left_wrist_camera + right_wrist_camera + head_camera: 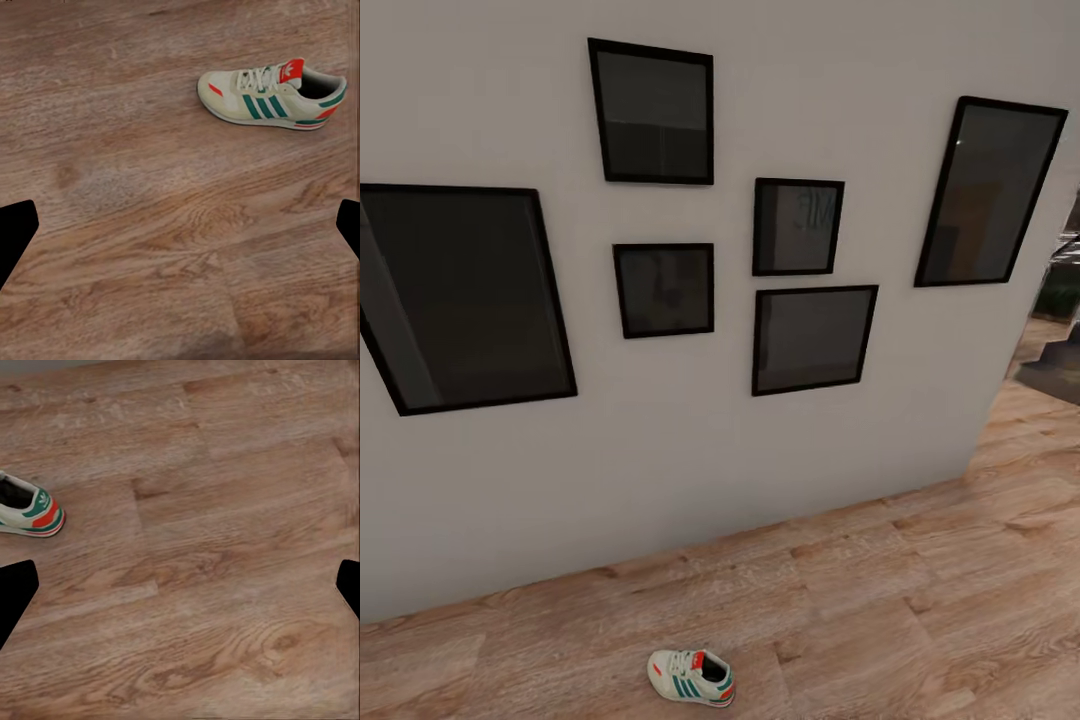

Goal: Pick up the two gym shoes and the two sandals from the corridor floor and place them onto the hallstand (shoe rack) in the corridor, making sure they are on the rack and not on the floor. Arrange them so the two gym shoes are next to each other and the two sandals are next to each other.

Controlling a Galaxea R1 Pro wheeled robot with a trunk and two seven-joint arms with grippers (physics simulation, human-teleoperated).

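Wood-plank corridor floor (920, 600) is seen below a grey wall (690, 460) hung with six black picture frames (460, 295). One gym shoe (271, 94) is laid upright on the planks, ahead of the left gripper (180, 232), untouched. Both the left and right gripper (180, 592) are spread wide, nothing held.

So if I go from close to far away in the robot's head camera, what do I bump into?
gym shoe → corridor floor → wall → picture frames
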